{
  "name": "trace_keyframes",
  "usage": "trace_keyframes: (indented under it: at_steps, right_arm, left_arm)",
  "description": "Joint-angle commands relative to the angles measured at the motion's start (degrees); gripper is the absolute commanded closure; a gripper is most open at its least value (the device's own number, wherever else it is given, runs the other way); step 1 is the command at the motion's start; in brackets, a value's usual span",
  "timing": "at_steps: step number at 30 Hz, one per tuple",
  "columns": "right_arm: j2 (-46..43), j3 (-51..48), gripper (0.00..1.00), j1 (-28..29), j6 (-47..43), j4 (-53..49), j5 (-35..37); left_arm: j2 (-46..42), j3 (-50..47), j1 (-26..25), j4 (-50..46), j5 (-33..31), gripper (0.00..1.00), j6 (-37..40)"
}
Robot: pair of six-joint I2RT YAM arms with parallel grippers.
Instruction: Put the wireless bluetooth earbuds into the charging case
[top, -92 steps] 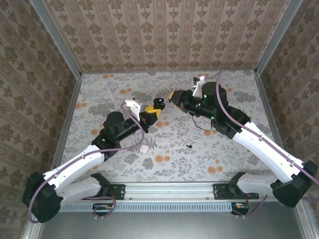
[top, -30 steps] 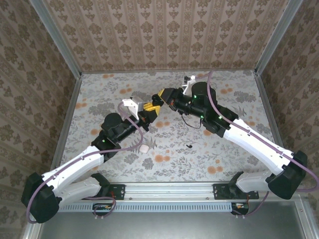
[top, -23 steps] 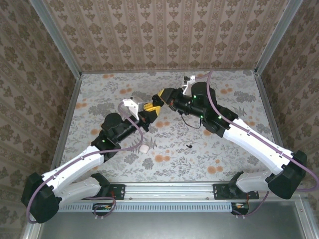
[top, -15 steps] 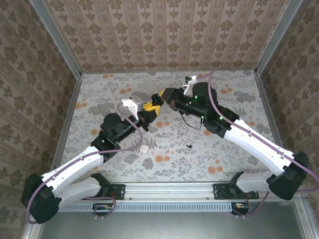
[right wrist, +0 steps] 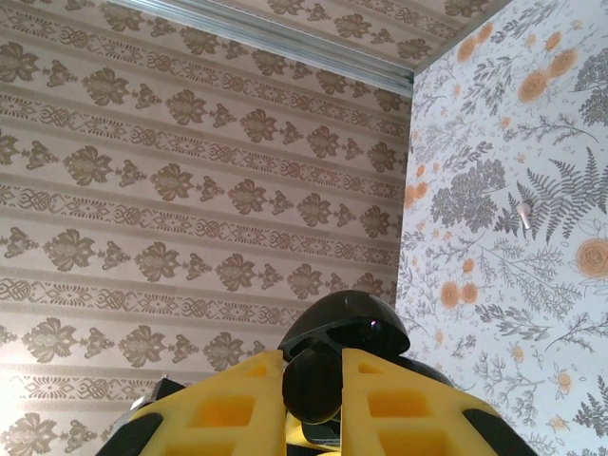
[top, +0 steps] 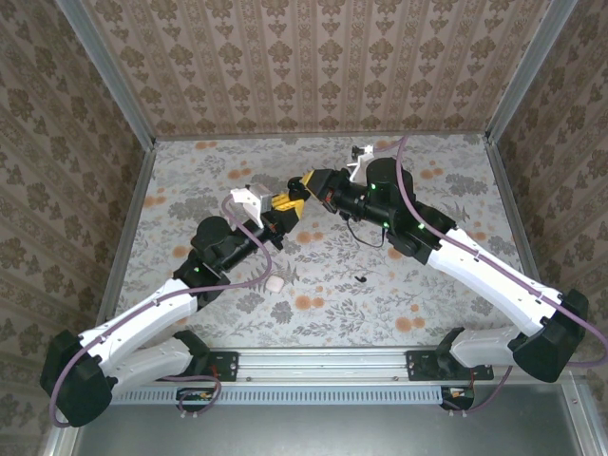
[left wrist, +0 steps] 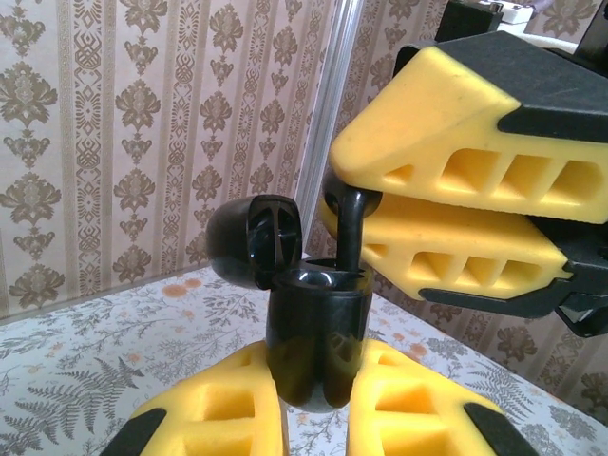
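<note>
Left wrist camera looks along its own yellow foam fingers (left wrist: 204, 432), which close from 7 and 5 o'clock on the lower body of the case (left wrist: 318, 328). The left gripper (left wrist: 316, 385) holds that small black case upright in the air, its lid (left wrist: 255, 239) swung open and leaning back toward 10 o'clock. From 2 o'clock the right gripper (left wrist: 332, 195) reaches in, its two yellow fingers set narrow on an earbud (left wrist: 349, 228) whose black stem points straight down into the open mouth of the case; how deep the stem sits cannot be told. Right wrist camera shows the same pinch from behind: the fingers (right wrist: 256, 380) squeeze the dark bud at 6 o'clock, with the rounded lid just past it. Top external camera places the meeting of the two grippers a little toward 11 o'clock from the middle of the flowered table (top: 456, 180). Lying on the table are a second dark earbud (top: 361, 278) at about 5 o'clock of the middle and a white pebble-shaped thing (top: 275, 282) at about 7 o'clock, near the left arm.
</note>
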Motion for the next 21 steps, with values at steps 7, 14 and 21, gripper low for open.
trace_keyframes:
  at_steps: [7, 14, 21]
  right_arm:
    - [-0.4, -2.5, 0.83, 0.6, 4.3, 0.7, -2.1]
    - [-0.4, -1.9, 0.79, 0.6, 3.1, -5.6, -1.1]
    - [-0.8, -1.6, 0.74, 0.5, 2.2, -7.9, 0.9]
  left_arm:
    - [-0.2, -0.3, -0.4, 3.5, -1.2, 1.00, 0.6]
    - [-0.4, -0.4, -0.4, 3.9, -1.3, 1.00, 0.6]
    - [-0.4, 0.0, -0.4, 4.1, -0.4, 1.00, 0.8]
